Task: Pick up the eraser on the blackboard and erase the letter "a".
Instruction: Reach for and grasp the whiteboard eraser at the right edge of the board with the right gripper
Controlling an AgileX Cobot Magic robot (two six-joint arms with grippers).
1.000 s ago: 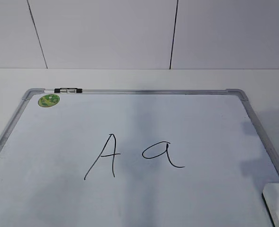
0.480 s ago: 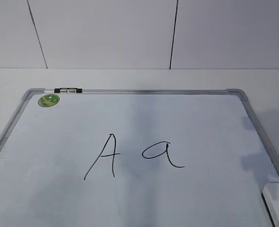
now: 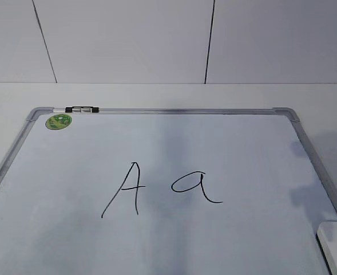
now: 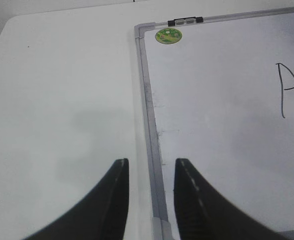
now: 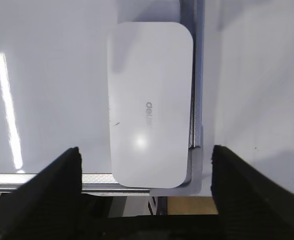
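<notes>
— Fingers?
— Spread wide on the right gripper (image 5: 147, 200), dark pads (image 5: 54, 187) either side of the eraser (image 5: 149, 102), touching nothing. Narrower gap on the left gripper (image 4: 149, 175), straddling the grey frame edge, gripping nothing.
— Eraser's place?
— Lying flat at the near right corner of the blackboard (image 3: 174, 110), possibly overhanging the frame; hard to judge. White, smooth, glossy, rounded rectangle, faint grey lettering.
— Letter "a" (image 3: 195, 187)?
— Mid-board, thin black marker, oval loop with curved tail, right of the angular capital "A" (image 3: 124, 189). Round green sticker (image 3: 59, 121) at the far left corner, beside a black-and-silver marker (image 3: 79, 109).
</notes>
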